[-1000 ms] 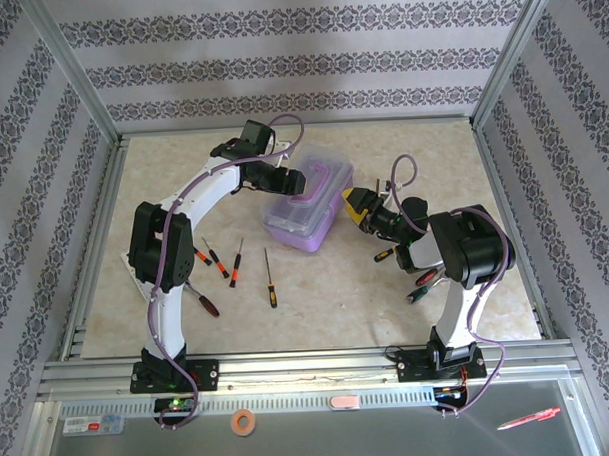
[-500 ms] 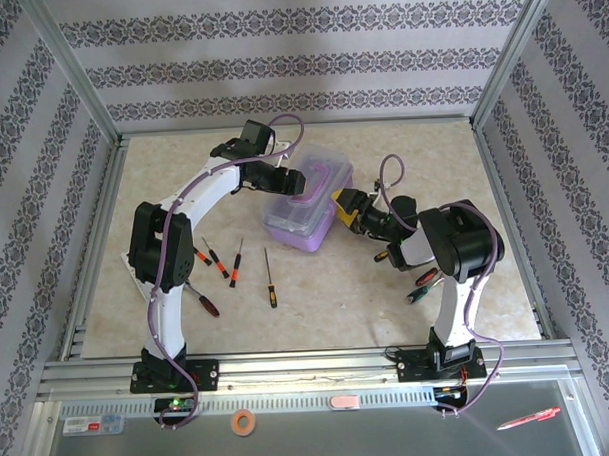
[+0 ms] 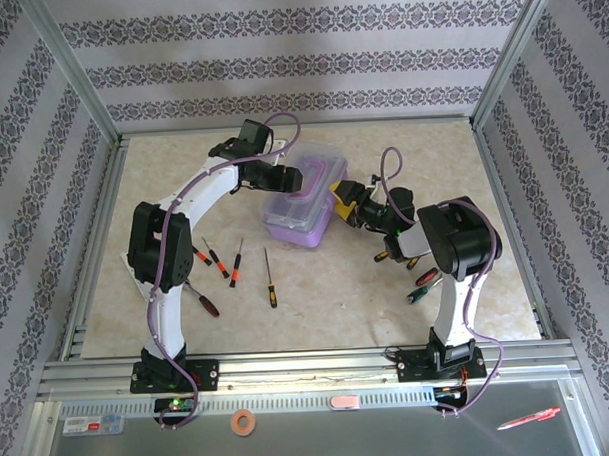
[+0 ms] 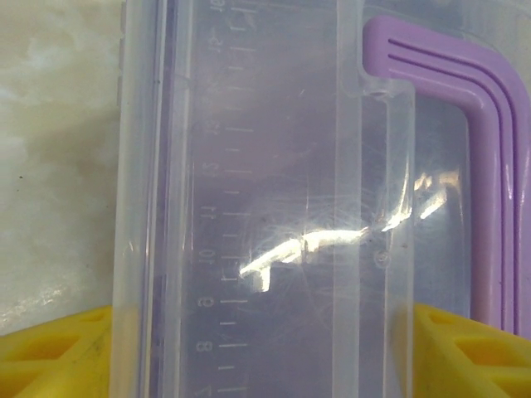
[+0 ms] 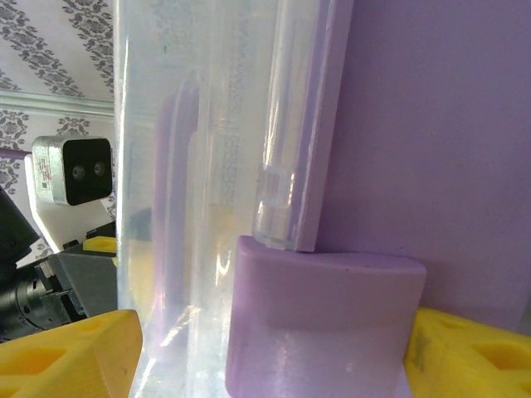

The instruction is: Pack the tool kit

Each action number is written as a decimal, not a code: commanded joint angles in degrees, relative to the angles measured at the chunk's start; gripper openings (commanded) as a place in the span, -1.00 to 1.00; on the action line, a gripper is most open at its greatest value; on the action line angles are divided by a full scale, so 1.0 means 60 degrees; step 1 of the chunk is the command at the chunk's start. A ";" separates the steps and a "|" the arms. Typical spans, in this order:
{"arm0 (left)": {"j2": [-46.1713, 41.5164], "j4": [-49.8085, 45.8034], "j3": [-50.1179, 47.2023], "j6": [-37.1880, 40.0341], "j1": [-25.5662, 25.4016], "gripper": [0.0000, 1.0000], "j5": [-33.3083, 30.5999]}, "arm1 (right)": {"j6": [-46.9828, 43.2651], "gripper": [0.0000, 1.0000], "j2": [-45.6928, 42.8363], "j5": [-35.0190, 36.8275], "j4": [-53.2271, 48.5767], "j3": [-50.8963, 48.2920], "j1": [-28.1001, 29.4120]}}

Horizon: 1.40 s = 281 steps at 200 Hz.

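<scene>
Closely, left end effector, right end effector, astride lilac case

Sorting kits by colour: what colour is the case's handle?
The handle is purple, clearest in the left wrist view.

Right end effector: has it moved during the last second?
Yes. In the top view the right end effector moved left, closing its gap to the purple case.

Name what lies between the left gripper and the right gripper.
The lilac tool case lies between the left gripper and the right gripper, as the top external view shows.
</scene>
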 commanded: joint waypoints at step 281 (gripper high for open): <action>0.0209 -0.0886 -0.0176 -0.2422 -0.0631 -0.07 -0.0634 | -0.5726 0.27 -0.5085 0.2559 -0.9965 0.0994 -0.0690</action>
